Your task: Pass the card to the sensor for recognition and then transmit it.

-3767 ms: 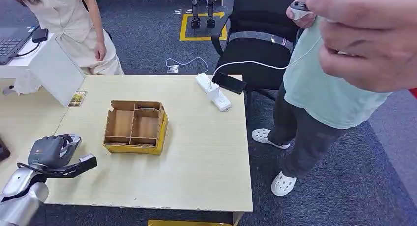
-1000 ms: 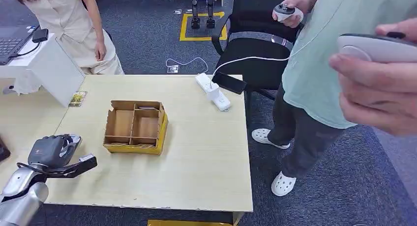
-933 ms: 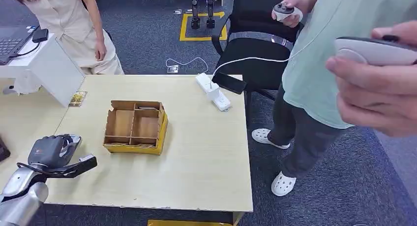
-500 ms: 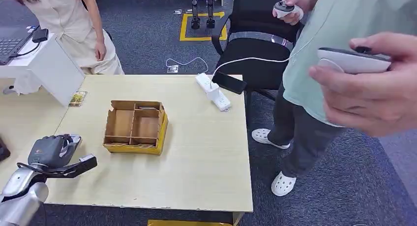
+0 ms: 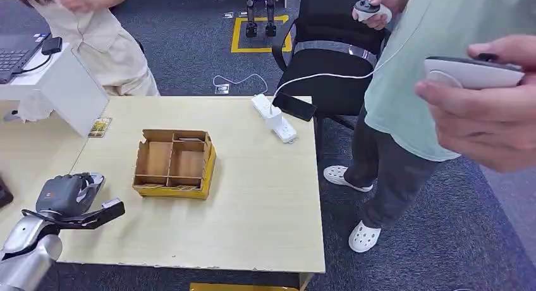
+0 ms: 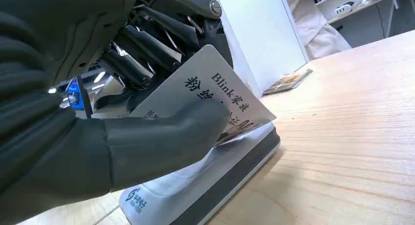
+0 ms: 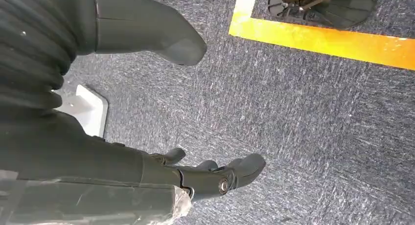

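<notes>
Your left hand (image 6: 98, 137) pinches the white printed card (image 6: 205, 95) just above the white-and-grey sensor pad (image 6: 210, 178) at lower left of the head view, so recognition looks underway and the transmitting remains, while your right hand (image 7: 161, 112) hangs spread over the carpet.

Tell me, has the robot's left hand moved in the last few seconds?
No. The left hand sits at the same spot beside the cardboard box, gripping the card.
</notes>
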### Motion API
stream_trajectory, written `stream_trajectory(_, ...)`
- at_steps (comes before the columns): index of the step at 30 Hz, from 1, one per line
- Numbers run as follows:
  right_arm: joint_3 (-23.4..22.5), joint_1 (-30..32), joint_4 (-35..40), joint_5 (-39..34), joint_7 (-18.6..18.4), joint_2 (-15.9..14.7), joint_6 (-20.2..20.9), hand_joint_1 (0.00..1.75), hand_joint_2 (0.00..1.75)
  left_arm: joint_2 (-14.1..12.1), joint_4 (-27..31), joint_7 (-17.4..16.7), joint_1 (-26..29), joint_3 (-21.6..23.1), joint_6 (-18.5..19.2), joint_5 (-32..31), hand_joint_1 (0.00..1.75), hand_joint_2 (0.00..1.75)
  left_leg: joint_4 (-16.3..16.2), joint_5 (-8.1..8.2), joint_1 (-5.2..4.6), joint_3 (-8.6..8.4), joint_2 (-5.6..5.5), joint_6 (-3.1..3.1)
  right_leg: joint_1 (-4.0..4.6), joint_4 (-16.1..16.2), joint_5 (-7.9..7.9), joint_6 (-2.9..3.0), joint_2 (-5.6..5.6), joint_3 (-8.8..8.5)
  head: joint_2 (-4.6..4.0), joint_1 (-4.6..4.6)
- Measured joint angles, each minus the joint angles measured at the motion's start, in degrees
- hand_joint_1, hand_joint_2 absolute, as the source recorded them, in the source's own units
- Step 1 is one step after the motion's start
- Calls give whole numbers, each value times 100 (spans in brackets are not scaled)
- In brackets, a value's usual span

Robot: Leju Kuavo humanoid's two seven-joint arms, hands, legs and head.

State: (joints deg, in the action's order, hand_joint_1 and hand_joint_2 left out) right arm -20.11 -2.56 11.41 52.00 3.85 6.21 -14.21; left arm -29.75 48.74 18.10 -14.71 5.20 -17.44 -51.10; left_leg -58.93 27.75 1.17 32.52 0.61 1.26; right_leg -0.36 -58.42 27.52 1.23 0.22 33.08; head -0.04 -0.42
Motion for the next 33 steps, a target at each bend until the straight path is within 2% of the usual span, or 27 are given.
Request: stream_trajectory(33, 0, 0, 0, 0, 0, 0, 0, 0, 175, 0, 0, 0, 0, 0, 0, 0, 175, 175, 0, 0, 0, 0, 0, 0, 0, 0, -1, -1, 0, 0, 0, 0)
